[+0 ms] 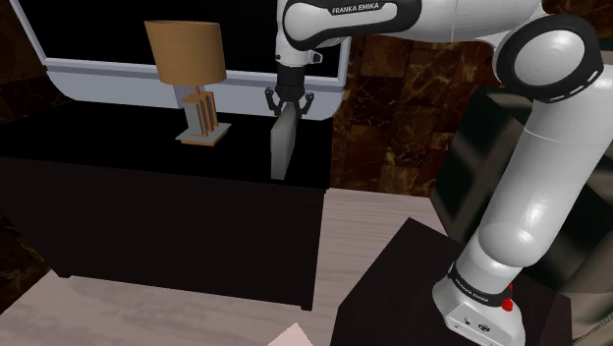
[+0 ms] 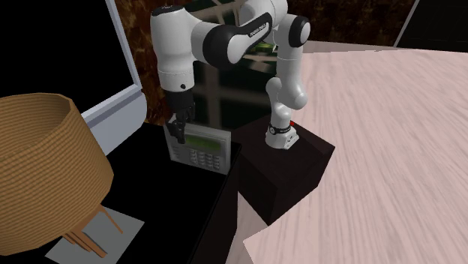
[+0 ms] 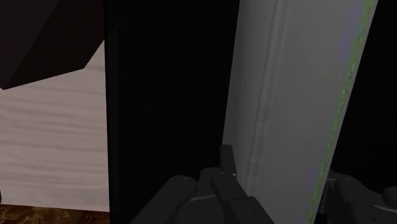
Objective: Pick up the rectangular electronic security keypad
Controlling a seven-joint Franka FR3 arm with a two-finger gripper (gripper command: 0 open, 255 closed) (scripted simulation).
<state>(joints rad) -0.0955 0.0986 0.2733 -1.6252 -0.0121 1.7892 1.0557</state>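
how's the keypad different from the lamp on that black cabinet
The keypad is a thin grey slab with rows of buttons; the lamp has a broad orange-brown shade on a slim stem. The keypad stands on edge, clasped by the gripper; the lamp stands free on its flat base. The lamp is the taller. Both are at the top of the black cabinet.

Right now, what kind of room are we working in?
Probably a living room: a large black screen in a pale grey frame, a long dark cabinet carrying a table lamp with a woven brown shade, and pale wood-plank flooring.
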